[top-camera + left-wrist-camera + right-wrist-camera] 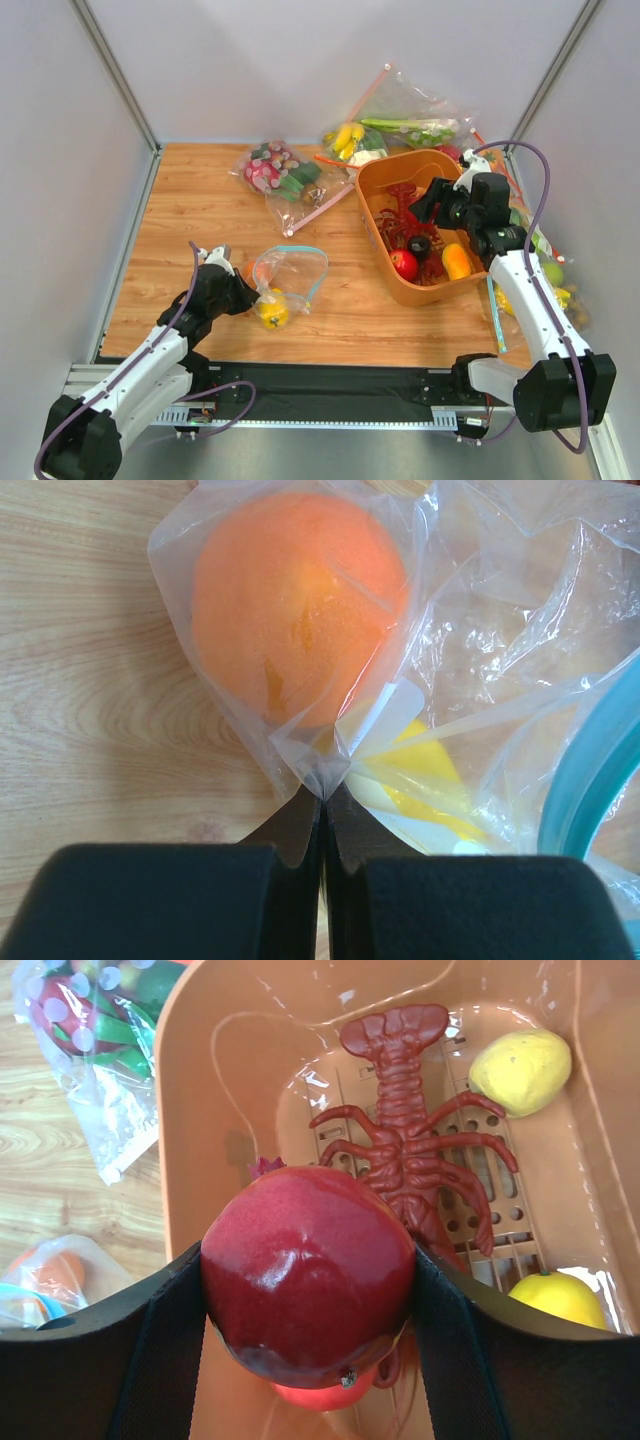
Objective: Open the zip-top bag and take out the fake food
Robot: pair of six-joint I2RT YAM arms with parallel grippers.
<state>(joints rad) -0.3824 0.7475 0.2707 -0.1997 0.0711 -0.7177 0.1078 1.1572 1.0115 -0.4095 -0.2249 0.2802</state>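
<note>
The zip-top bag [293, 270] lies open on the wooden table, its teal strip [590, 770] curving at the right. Inside it are an orange fruit [300, 600] and a yellow fruit [425, 775]; both also show in the top view, the orange one [254, 272] and the yellow one [273, 314]. My left gripper [323, 796] is shut on a bottom corner of the bag, next to the orange fruit; it also shows in the top view [238, 292]. My right gripper [310, 1290] is shut on a dark red round fruit [308, 1272], held over the orange basket [190, 1080].
The basket [375, 180] holds a red toy lobster [405, 1130], a bright red fruit [404, 263] and yellow fruits [522, 1068]. Other filled clear bags lie at the back [285, 175], [400, 125] and right of the basket [545, 270]. Walls close in on three sides.
</note>
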